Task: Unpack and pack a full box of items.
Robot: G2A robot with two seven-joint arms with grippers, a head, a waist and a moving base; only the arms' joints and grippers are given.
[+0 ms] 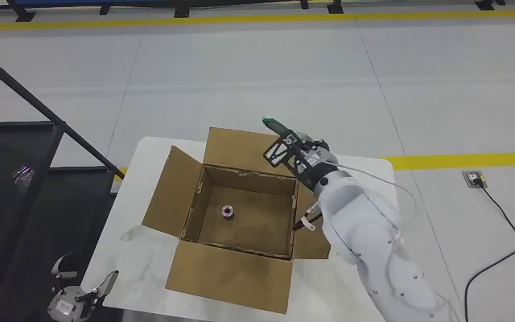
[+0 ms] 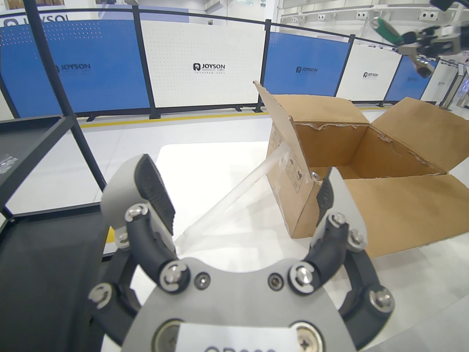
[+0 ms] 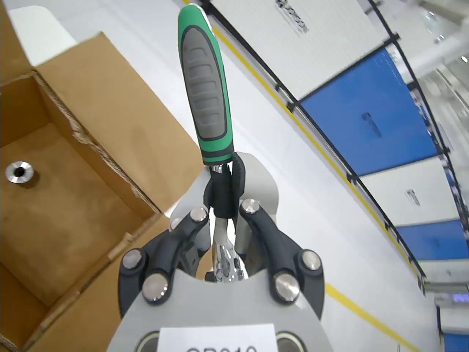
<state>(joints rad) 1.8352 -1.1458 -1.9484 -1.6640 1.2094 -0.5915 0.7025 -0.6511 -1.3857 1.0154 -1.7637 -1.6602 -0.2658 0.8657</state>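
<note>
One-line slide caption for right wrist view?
Right gripper holds a green-handled ratchet by the open cardboard box; one metal socket lies inside.

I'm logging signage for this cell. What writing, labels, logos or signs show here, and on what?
Fence panels: a brand logo with wordmark, clear; the small line beneath is too small to read.
Cardboard box: printed handling symbols on its outer wall, too small to read.
Sticker on the left gripper: characters cut off at the edge.
Second sticker on the right gripper: likewise cut off.
Ratchet wrench: none visible.
</note>
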